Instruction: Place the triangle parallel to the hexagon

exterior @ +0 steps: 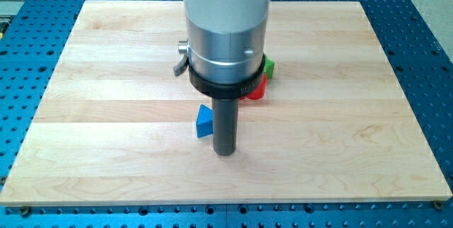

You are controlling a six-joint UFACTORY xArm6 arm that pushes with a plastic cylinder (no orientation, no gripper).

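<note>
In the camera view, a pale wooden bench (340,115) is lying on a blue perforated base (425,37), and no bin, tray or other container is showing on it; the blocks are sitting straight on the wood.

The arm's silver cylinder (226,37) is hanging over the middle of the board, ending in a black ring and the dark rod. There is no claw on this arm, so nothing is opening, closing or gripping. My tip (225,153) is resting on the wood just below the board's centre.

The blue triangle (204,122) is sitting just to the view's left of the rod, touching it or very nearly so; I cannot tell which. It is showing a lighter top face and a darker side, with one corner pointing toward the view's top.

To the view's right of the cylinder, a red block (256,90) and a green block (268,67) are peeking out, the green one above the red. Both are mostly hidden, so their shapes cannot be made out, and I cannot tell which is the hexagon.
</note>
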